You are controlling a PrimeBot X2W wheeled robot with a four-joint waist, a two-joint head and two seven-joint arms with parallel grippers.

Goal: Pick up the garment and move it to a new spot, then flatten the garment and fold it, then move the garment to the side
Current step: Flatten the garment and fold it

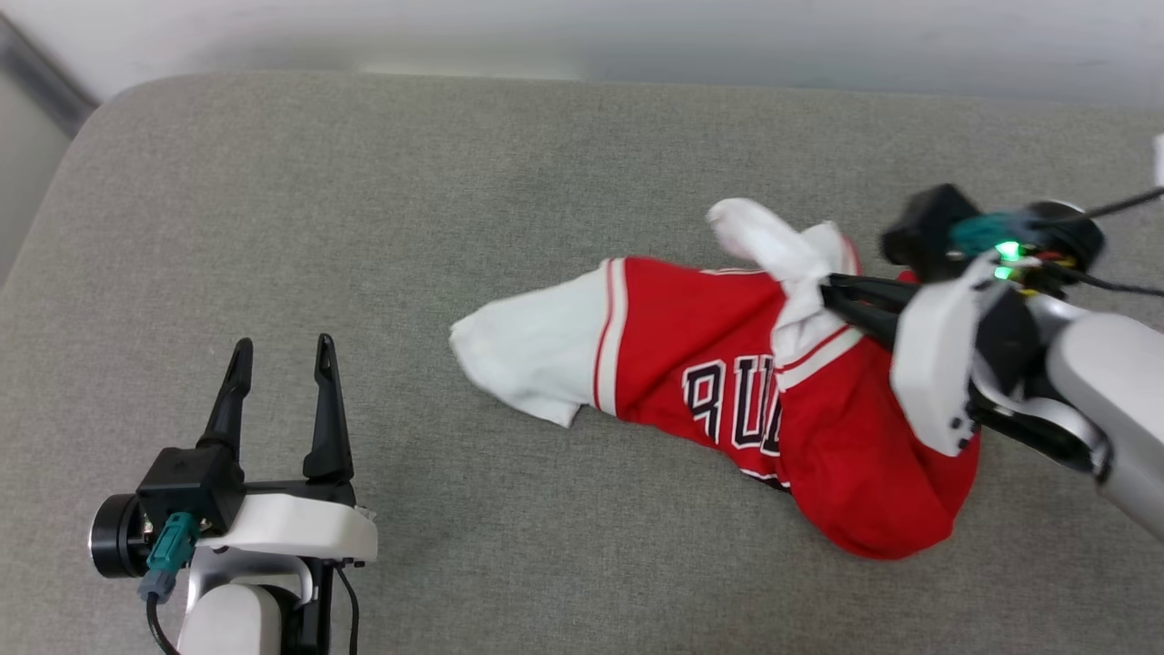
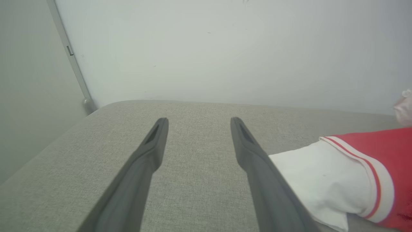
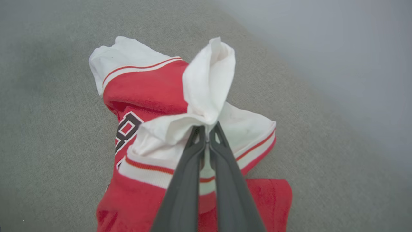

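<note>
I had my left gripper spread wide and empty over the near-left part of the grey woven fabric cushion, the red jersey T-shirt with white sleeves lay crumpled right of the cushion's middle, my right gripper pinched closed on its white sleeve.

Partial black lettering "BU" on the garment.
</note>
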